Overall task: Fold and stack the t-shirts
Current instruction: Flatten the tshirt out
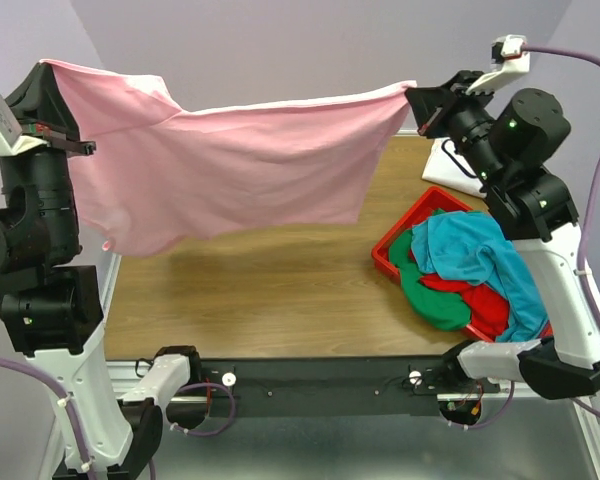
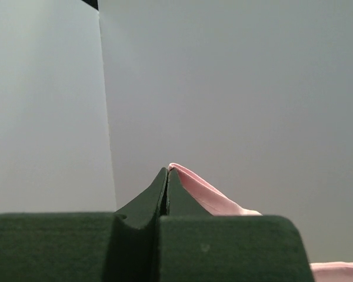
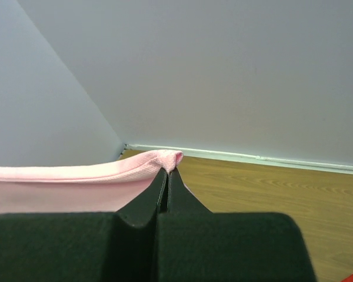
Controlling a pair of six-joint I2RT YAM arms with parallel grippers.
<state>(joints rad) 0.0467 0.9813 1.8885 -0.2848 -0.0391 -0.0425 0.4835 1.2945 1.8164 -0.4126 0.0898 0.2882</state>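
Observation:
A light pink t-shirt [image 1: 230,165] hangs stretched in the air above the wooden table [image 1: 270,280], held between both arms. My left gripper [image 1: 48,68] is shut on its left corner, high at the far left; the pink cloth [image 2: 206,191] shows at the closed jaws in the left wrist view. My right gripper [image 1: 414,96] is shut on its right corner, high at the far right; pink cloth [image 3: 106,176] bunches at the closed jaws in the right wrist view. Teal [image 1: 480,255], green [image 1: 425,290] and red [image 1: 480,305] t-shirts lie heaped in a bin. A white t-shirt [image 1: 442,165] lies behind the right arm.
The rigid red plastic bin [image 1: 400,240] stands on the right side of the table, under the right arm. The shirt's lower hem hangs well above the tabletop at the left. Grey walls close in the back and both sides.

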